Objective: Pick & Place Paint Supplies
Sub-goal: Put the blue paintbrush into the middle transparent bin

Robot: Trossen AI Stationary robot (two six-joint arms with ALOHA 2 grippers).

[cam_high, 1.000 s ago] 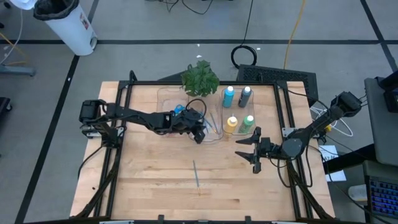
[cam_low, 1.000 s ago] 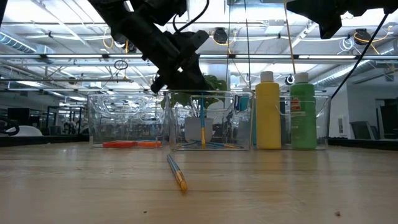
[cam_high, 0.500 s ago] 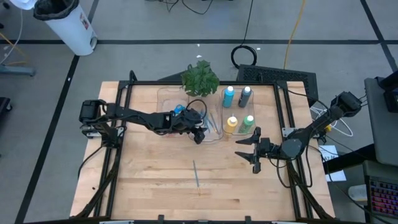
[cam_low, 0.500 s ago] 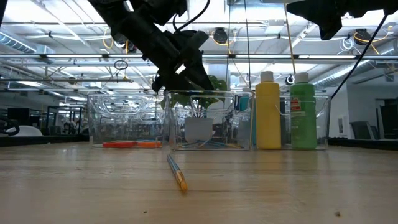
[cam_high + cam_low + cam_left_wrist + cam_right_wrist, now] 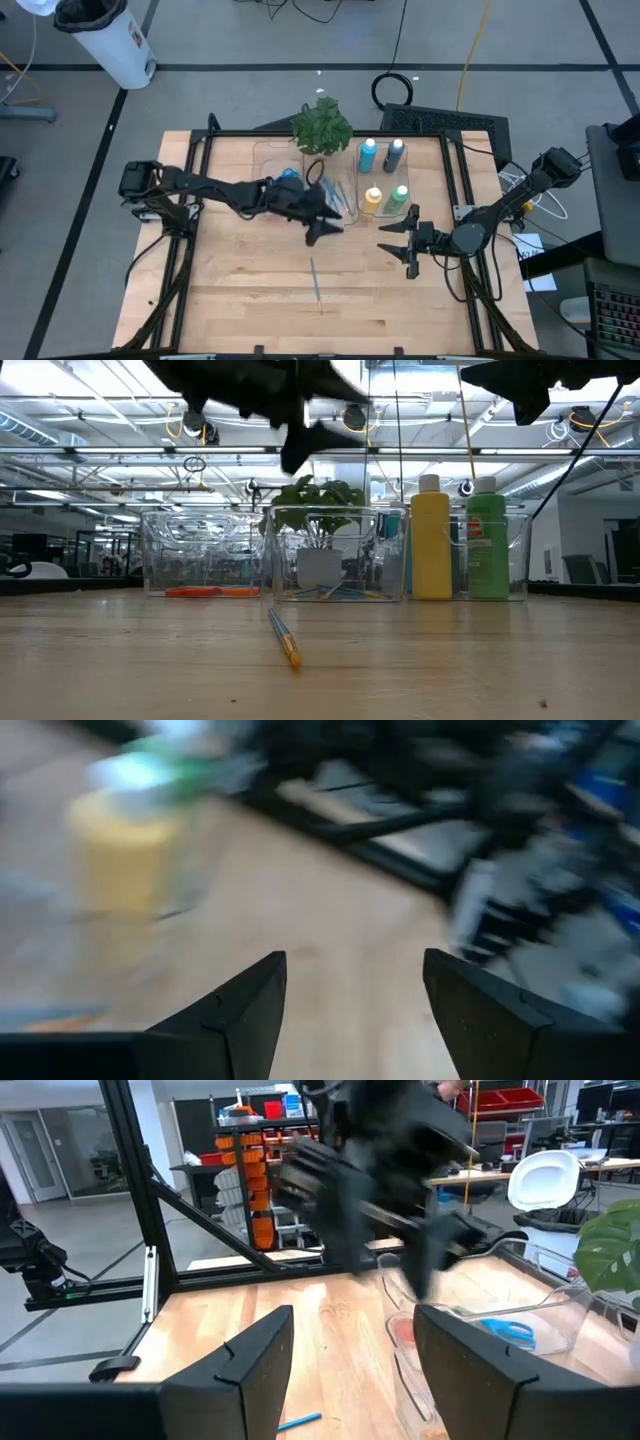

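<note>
One thin brush (image 5: 316,277) lies flat on the wood near the table's middle, also in the low view (image 5: 284,637). More brushes (image 5: 340,197) lie in the middle clear bin (image 5: 335,520). Light blue (image 5: 367,153), dark blue (image 5: 394,154), yellow (image 5: 431,540) and green (image 5: 487,540) paint bottles stand upright in the right bin. Orange scissors (image 5: 210,592) lie in the left bin. My left gripper (image 5: 325,228) hangs open and empty just in front of the middle bin, above its rim. My right gripper (image 5: 398,248) waits open and level near the table's right side.
A leafy plant (image 5: 322,125) stands behind the bins at the far edge. Black frame rails (image 5: 455,180) run along the table's left and right sides. The near half of the table holds only the loose brush.
My left gripper has let go of a blue brush that stood upright in the middle bin; the brush now lies down inside. The gripper has then risen, tipped up toward level and swung toward the table's near right, away from the bin.
</note>
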